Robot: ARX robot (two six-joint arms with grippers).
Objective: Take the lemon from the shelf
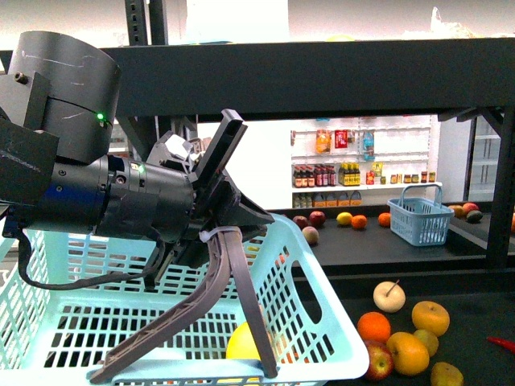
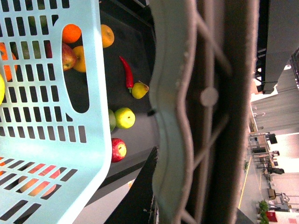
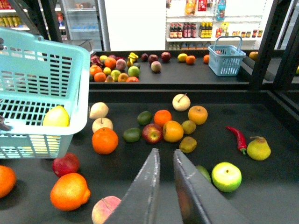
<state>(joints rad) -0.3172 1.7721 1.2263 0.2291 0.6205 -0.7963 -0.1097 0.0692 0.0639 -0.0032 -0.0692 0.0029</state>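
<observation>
Subject item: lemon (image 3: 56, 116), pale yellow, smooth-skinned, oval with a slight point. It lies inside the turquoise basket (image 3: 80, 70), against the slotted wall; in the front view it shows as a yellow patch through the slots (image 1: 244, 342). It is not on the open tier.

Shelf (image 3: 140, 100): flat matt black tier with black uprights, carrying loose oranges, apples and pears.

The basket is glossy moulded plastic with rectangular perforations and a rolled rim.

Left gripper (image 1: 229, 241): dark fingers (image 1: 228, 149) closed on the basket's brownish-grey handle, holding it.

Right gripper (image 3: 164, 151): flat dark tapered fingers, almost together with a narrow gap, holding nothing, poised above the tier and clear of the fruit.
</observation>
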